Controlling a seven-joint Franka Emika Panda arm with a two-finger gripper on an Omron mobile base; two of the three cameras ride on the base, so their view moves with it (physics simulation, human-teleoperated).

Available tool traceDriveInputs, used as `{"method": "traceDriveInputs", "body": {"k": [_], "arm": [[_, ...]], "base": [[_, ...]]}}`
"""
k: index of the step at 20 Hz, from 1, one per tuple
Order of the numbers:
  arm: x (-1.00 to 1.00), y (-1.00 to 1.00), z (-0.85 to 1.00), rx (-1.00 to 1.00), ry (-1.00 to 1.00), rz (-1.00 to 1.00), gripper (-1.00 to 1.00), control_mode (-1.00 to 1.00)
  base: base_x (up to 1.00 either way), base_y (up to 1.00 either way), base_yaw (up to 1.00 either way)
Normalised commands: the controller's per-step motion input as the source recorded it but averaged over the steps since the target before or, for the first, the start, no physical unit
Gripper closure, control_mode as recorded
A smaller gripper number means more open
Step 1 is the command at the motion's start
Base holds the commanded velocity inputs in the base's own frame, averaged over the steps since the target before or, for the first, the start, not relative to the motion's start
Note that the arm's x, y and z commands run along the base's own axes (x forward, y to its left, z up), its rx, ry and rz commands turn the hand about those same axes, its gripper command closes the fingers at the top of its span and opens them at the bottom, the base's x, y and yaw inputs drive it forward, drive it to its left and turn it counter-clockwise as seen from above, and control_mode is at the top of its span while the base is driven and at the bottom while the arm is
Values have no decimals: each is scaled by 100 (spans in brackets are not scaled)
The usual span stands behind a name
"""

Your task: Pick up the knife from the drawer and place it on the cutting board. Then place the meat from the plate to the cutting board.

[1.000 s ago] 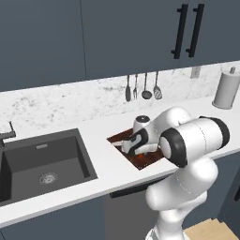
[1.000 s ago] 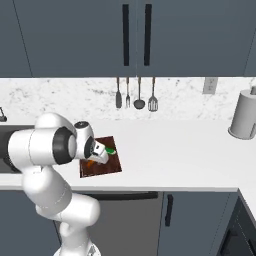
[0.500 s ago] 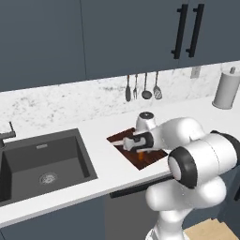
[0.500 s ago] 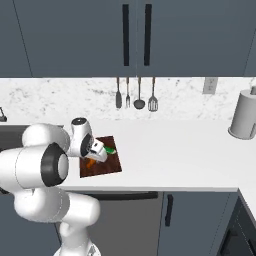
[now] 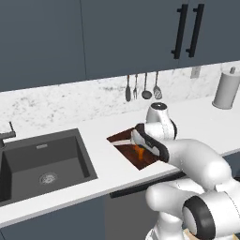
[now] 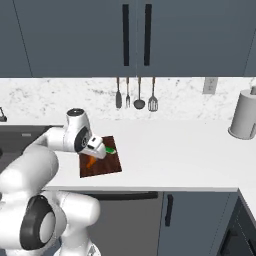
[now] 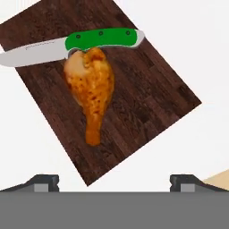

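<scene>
**Gripper hangs wide open over a board that already carries knife and meat**

Gripper jaws stand spread wide and hold nothing, the two dark fingertips set well apart at the foot of the hand view, above the cutting board. On the board lies the meat, a glossy orange-brown drumstick, its thick end touching the knife, whose green handle and pale blade lie across the board's far part. The board sits on the white surface to the right of the dark sink.

Judged from how things lie, both placements look done, and the main hazard is the way out. A retreat that dips or swings sideways could let a fingertip clip the drumstick and roll it into the knife, or nudge the knife toward the board's edge. The meat rests on a rounded side and would probably turn easily. A straight lift would seem the safest exit.

From the base views, the white arm rises, bends over at the elbow and reaches back across the surface, with the hand tilted down over the board's middle. In the right base view the hand sits just above the board, partly covering the green handle.
</scene>
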Motion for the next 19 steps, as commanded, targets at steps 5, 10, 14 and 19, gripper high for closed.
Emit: {"method": "traceDriveInputs", "body": {"k": [5, 10, 14, 19], "arm": [[-43, -13, 38, 4, -1, -2, -100, -100], [-25, -32, 16, 9, -10, 0, -100, -100], [-9, -29, 77, 6, -15, 0, -100, -100], [-34, -24, 100, 0, -12, 0, -100, -100]], "base": [[0, 0, 0], [0, 0, 0], [0, 0, 0], [0, 0, 0]]}}
